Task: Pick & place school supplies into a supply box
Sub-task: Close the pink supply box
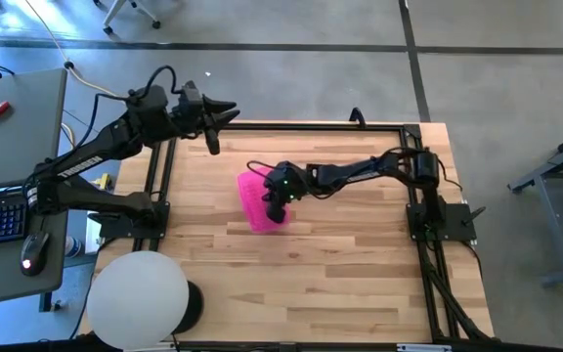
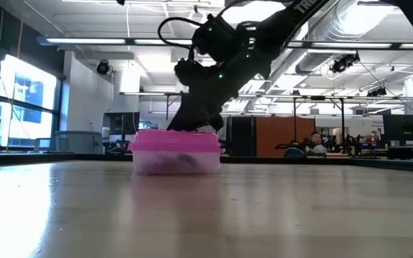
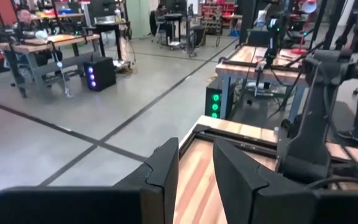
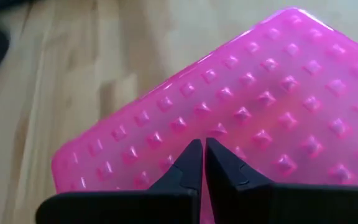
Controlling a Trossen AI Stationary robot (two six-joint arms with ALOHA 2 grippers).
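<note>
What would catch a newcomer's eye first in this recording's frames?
The bright pink lid of the supply box stands out near the middle of the wooden table, closed over its clear base, where dark shapes show dimly inside. The right gripper, fingers shut, is directly above the lid, at or very near its dotted surface. The left gripper hangs apart at the table's far left edge, fingers parted and holding nothing.
</note>
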